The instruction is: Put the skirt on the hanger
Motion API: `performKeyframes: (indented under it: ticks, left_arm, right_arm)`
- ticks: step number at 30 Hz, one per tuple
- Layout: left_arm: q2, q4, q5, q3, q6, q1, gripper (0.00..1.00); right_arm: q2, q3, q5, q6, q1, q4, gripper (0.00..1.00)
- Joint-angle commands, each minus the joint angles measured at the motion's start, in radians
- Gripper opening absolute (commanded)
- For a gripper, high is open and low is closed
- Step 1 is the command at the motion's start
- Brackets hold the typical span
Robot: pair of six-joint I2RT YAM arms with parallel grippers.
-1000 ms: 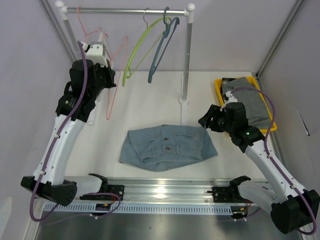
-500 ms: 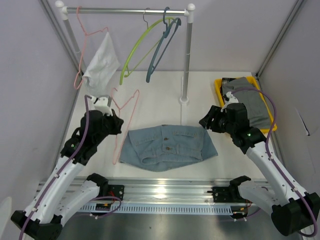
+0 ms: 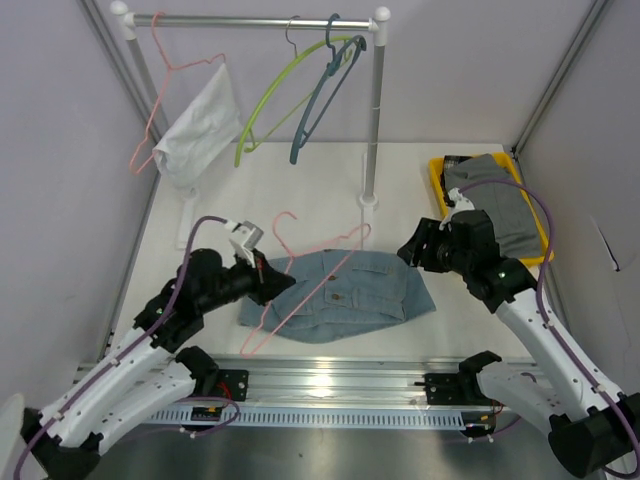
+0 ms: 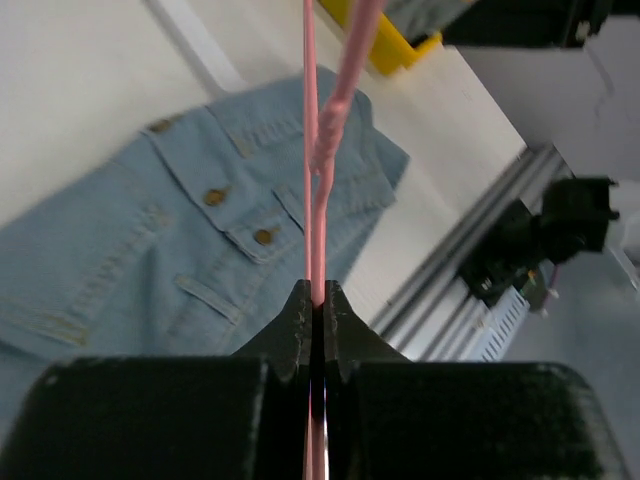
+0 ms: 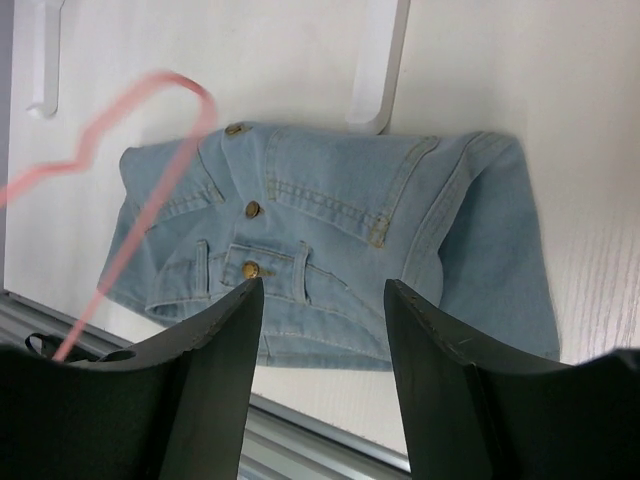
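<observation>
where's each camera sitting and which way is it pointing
Top external: fixed above and behind the arm bases, looking down across the table toward the clothes rail; both arms show.
Left wrist: on the left wrist, looking along the left gripper, shut on the pink hanger, over the denim skirt; its own fingers show.
Right wrist: on the right wrist, looking down through the open right gripper at the skirt; its own fingers show.
Shared: all three views show the skirt and the hanger.
</observation>
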Motion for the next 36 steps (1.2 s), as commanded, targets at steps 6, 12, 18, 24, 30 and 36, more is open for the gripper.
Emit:
performKeyframes:
  ticks: [6,12,18,24,30,36]
  left_arm:
    - [0.254,0.274,0.107,-0.043,-0.038,-0.17,0.0]
    - [0.404,0.499,0.219,-0.109,-0.068,-0.176,0.0]
    - [0.524,0.723,0.36,-0.164,-0.109,-0.178,0.0]
    - [0.604,0.766,0.402,-0.173,-0.091,-0.189,0.0]
    - [0.699,0.846,0.434,-0.187,-0.108,-0.192,0.0]
    - [0.733,0.857,0.419,-0.184,-0.098,-0.19,0.0]
  right_arm:
    - [-0.087,0.054,0.046,0.011,0.058,-0.057,0.57]
    - [-0.122,-0.022,0.056,0.03,0.087,-0.074,0.54]
    - [-0.14,-0.114,0.079,0.065,0.132,-0.065,0.53]
    - [-0.131,-0.186,0.155,0.112,0.2,-0.054,0.53]
    - [-0.117,-0.245,0.215,0.132,0.228,-0.049,0.53]
    - [-0.084,-0.295,0.221,0.154,0.251,-0.009,0.52]
